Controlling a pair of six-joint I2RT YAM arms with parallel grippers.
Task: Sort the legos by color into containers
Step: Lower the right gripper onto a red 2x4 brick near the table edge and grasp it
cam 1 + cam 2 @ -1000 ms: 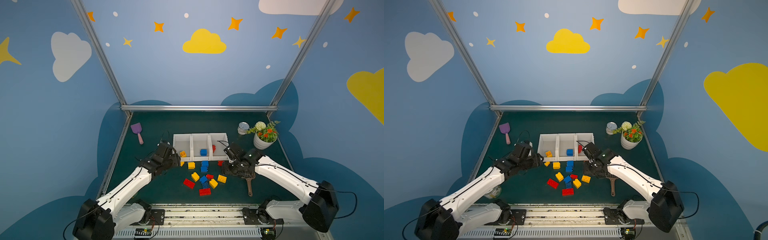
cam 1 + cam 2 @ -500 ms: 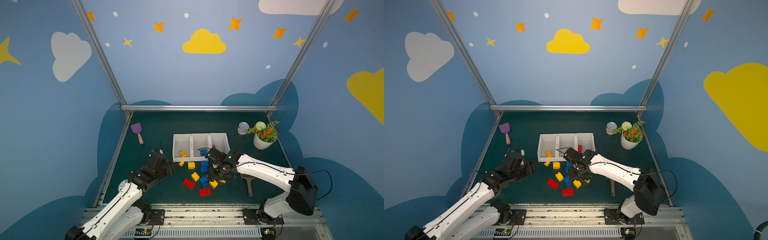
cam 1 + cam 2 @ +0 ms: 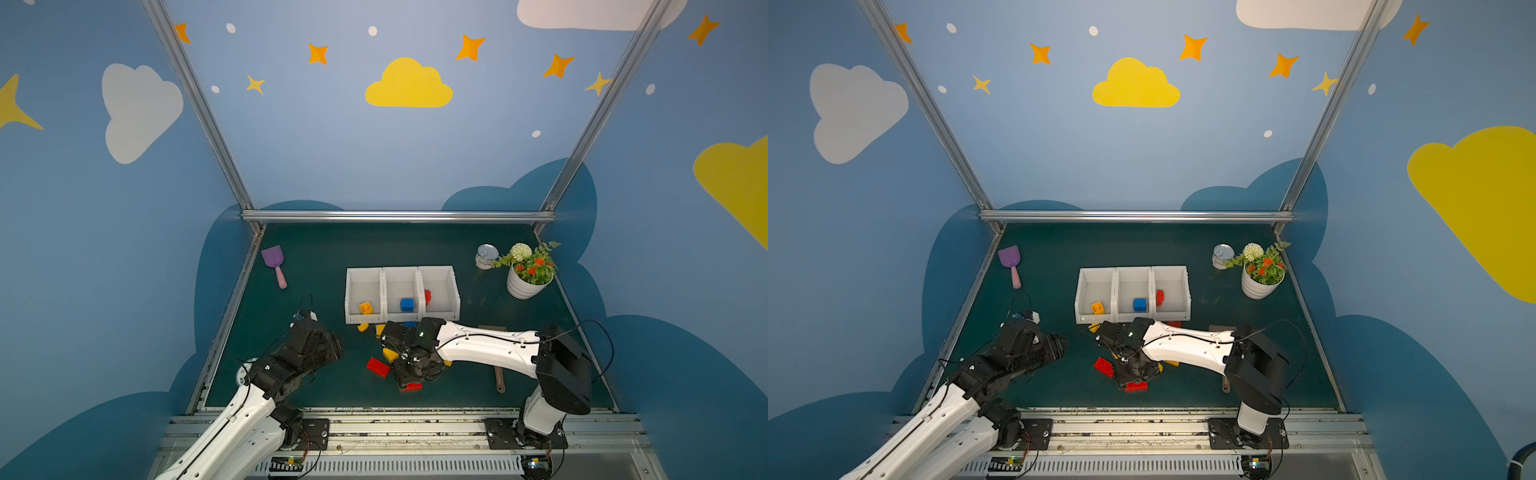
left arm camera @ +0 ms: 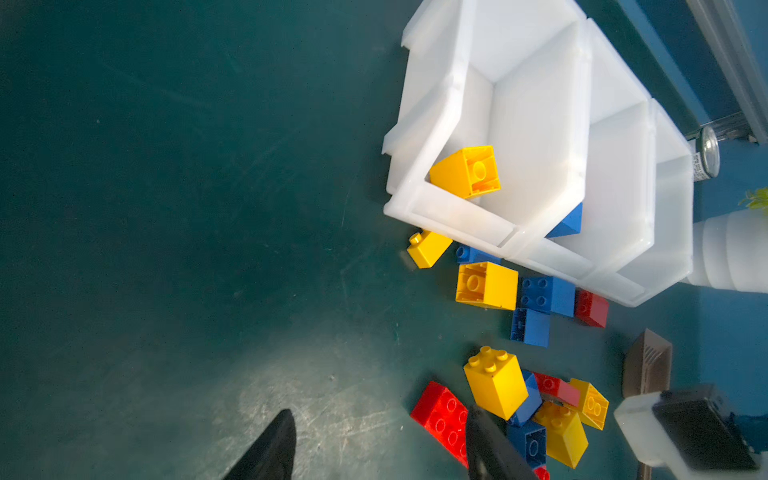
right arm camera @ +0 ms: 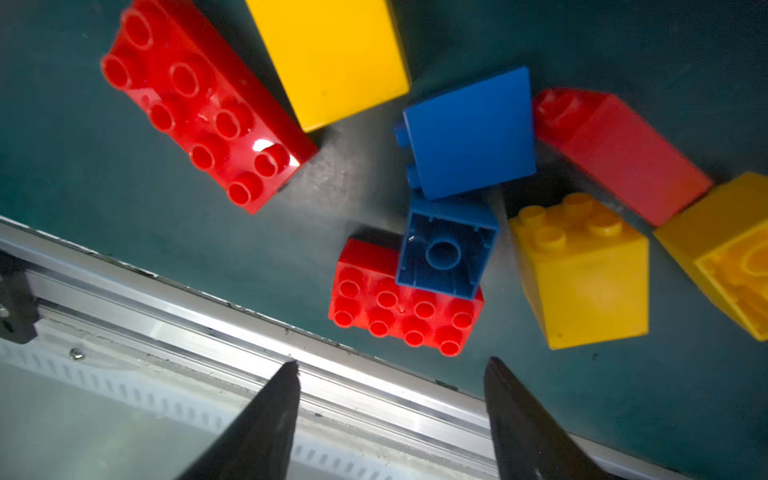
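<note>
1. The dark green table mat (image 3: pixel 332 257) is seen in both top views, with everything else resting on it.
2. The right gripper (image 5: pixel 391 361) is held low over the loose pile near the table's front rail. Its fingers are spread moderately wide, and nothing is gripped between them.
3. The left gripper (image 4: pixel 380 411) is held over bare mat just left of the same pile. Its fingers are likewise parted, and nothing is held.
4. The three white rectangular plastic containers (image 3: pixel 401 276) are joined in a row at the middle of the table.
5. A white ribbed flower pot (image 3: pixel 523 284) with green leaves and orange blooms is placed at the right rear, and a round metal tin (image 3: pixel 486 255) is set just beside it.
6. A purple plastic scoop (image 3: pixel 274 259) with a pink handle is laid at the left rear.
7. The small studded plastic legos (image 4: pixel 494 382) are mostly scattered on the mat in front of the containers.
8. One yellow square brick (image 3: pixel 366 307) is found in the left bin, one blue square brick (image 3: pixel 407 304) in the middle bin, and one red brick (image 3: pixel 427 297) in the right bin.
9. In the pile, a hollow-side-up blue brick (image 5: pixel 446 249) is propped on a red oblong brick (image 5: pixel 405 309).
</note>
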